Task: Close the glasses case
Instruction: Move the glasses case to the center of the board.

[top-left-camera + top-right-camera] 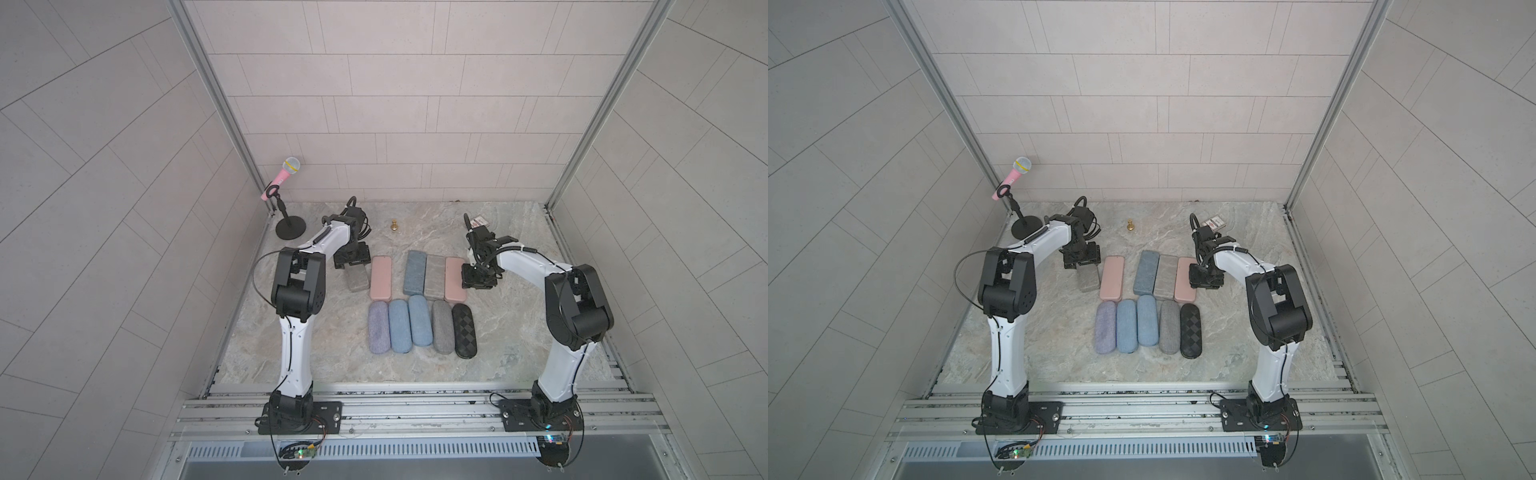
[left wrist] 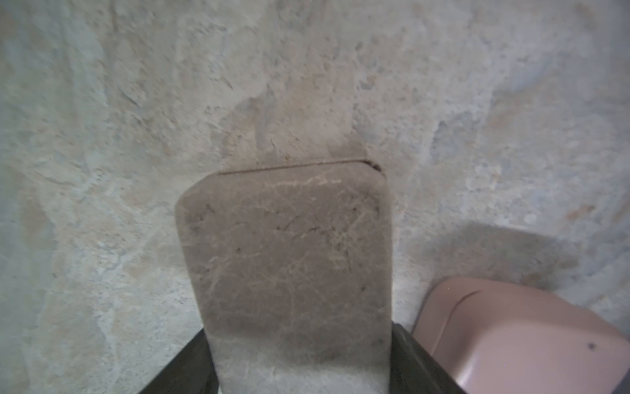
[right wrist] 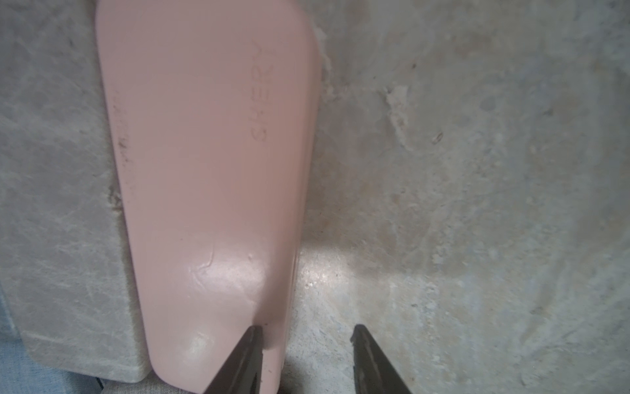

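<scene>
Sitting on a grey-beige marble-look table (image 1: 519, 332): ten cases (image 1: 420, 320) in two rows, mid-table. Pale tiled walls (image 1: 395, 104) on three sides. Aluminium rail (image 1: 415, 405) along the near edge, both arm bases on it. Pink mic (image 1: 286, 174) on a stand far left, small brass piece (image 1: 393, 225) far centre.

Task item is the grey marbled case (image 1: 358, 280). It's at the left end of the far row, flat on the table, just left of a pink case (image 1: 380, 277). Left gripper (image 1: 352, 264) is over its far end.

Both top views hide the fingers. The left wrist view shows them: fingers (image 2: 409, 368) set wide, one each side of the grey marbled case, close against its sides. Can't tell if they squeeze it. Lid is down, with a thin dark seam along the end, slightly gapped at one corner.

Right gripper (image 1: 478, 284) is at the right end of the far row, by the other pink case (image 1: 455, 279). The right wrist view alone shows its jaws partly apart, holding nothing. One fingertip (image 3: 245, 354) is over that case's edge, the other over bare table. Same view shows embossed lettering on the lid.
</scene>
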